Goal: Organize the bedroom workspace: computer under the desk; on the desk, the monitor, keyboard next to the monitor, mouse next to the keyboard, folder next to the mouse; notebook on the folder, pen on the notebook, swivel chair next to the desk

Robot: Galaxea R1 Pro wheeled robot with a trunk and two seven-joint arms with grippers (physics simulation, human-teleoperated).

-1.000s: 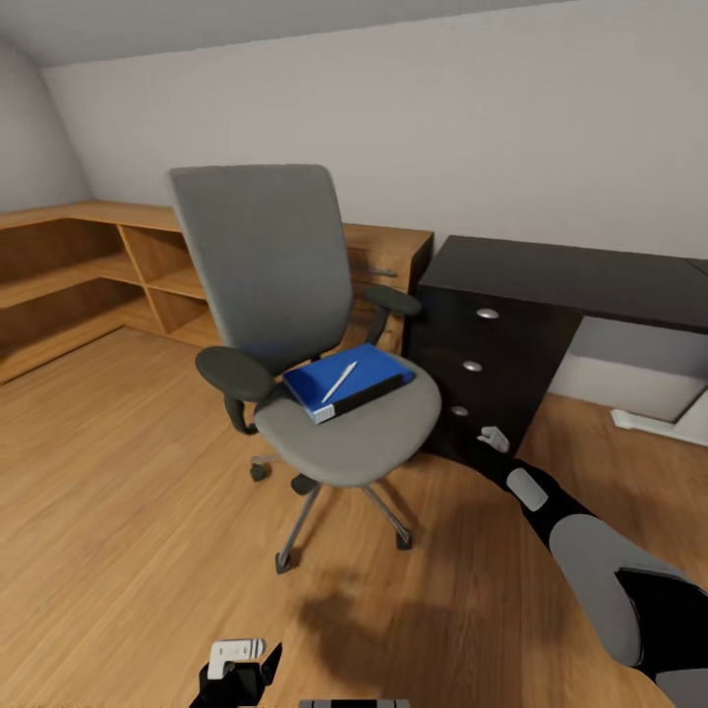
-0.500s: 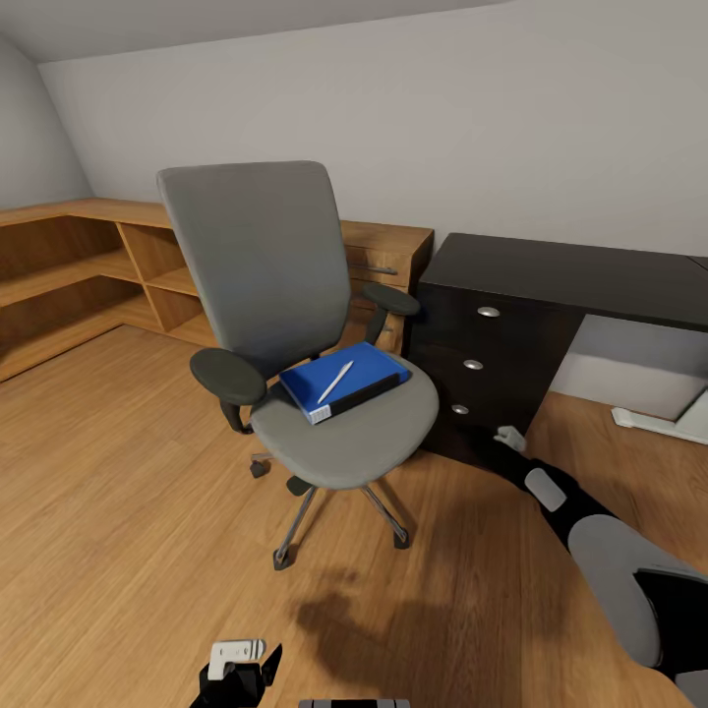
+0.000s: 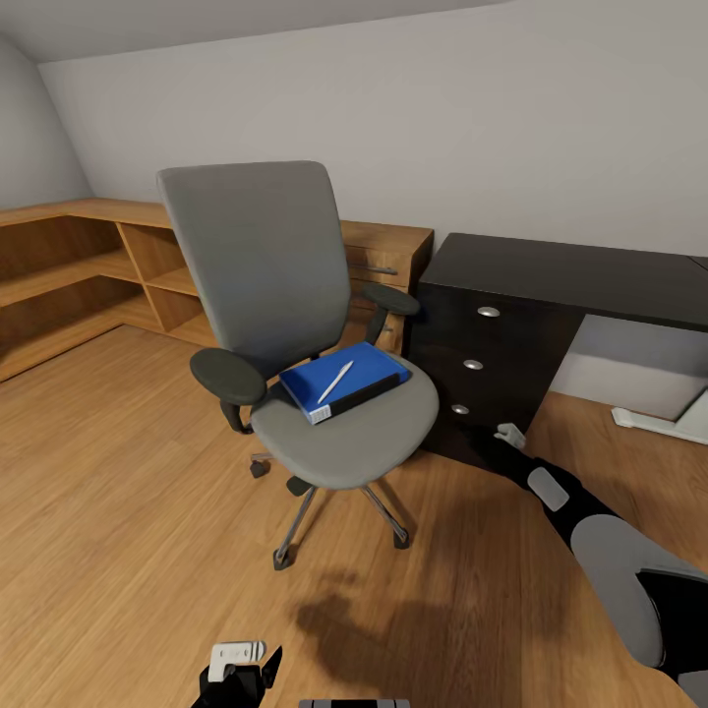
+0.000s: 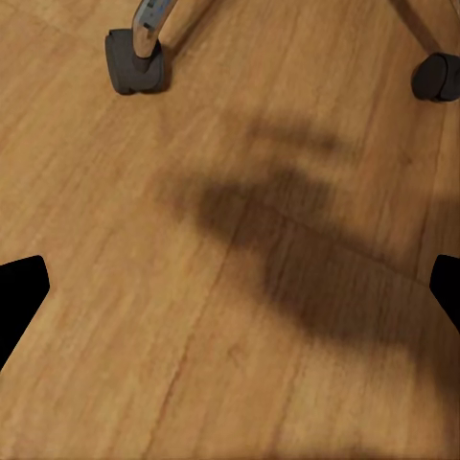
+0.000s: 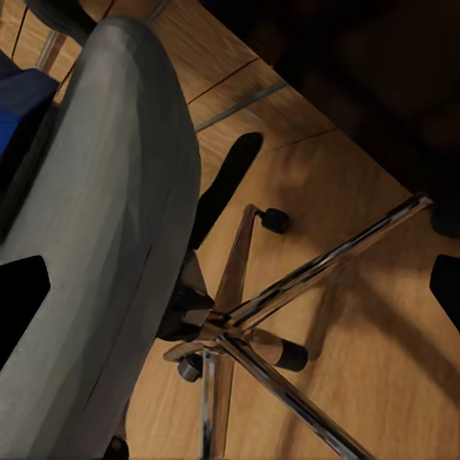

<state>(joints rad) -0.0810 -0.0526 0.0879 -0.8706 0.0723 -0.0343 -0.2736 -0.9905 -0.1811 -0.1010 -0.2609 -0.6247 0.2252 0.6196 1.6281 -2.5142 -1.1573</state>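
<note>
Chair [image 3: 295,324] stood on the wood floor [image 3: 118,511], just beside a black drawer unit [image 3: 482,364] with three round silver knobs. Oak shelving [image 3: 88,265] ran along the wall behind it.

Blue folder [image 3: 339,382] lay flat on the grey seat, toward the back, white spine end facing forward. A pale pen [image 3: 335,382] lay diagonally on top of the folder.

Right arm reached forward past the seat's edge; right gripper [image 3: 509,433] sat low in front of the drawer unit, near the chair but apart from it. In the right wrist view its black fingertips [image 5: 19,302] stood wide apart with nothing between them, over the seat edge and the chrome base [image 5: 249,326]; a corner of the folder [image 5: 19,96] showed.

Left gripper [image 3: 236,657] hung low over bare floor, well apart from the chair. Left wrist view: fingertips [image 4: 19,287] spread wide and empty, two castors [image 4: 134,67] beyond them.
</note>
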